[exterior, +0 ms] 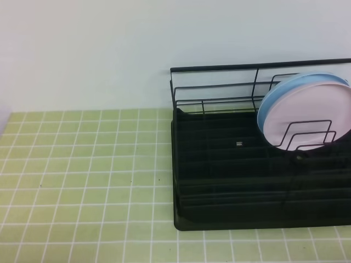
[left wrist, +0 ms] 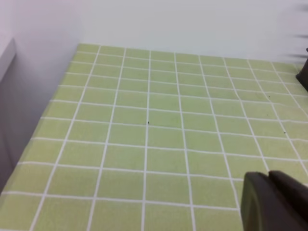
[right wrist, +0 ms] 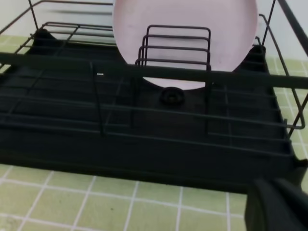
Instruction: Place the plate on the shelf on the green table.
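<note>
Pink and matte, the plate [exterior: 307, 118] stood on edge in the black wire shelf [exterior: 219, 181], face toward me, tilted back against a blue plate [exterior: 274, 93] at the far right. My left gripper [left wrist: 276, 202] and right gripper [right wrist: 279, 207] were fully closed, empty, over the green tiled table [exterior: 82, 164].

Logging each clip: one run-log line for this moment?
pink plate: upright in rack, before blue plate | rack: on green table | both grippers: shut, empty

Both tools, left [left wrist: 275, 202] and right [right wrist: 279, 207], closed.
</note>
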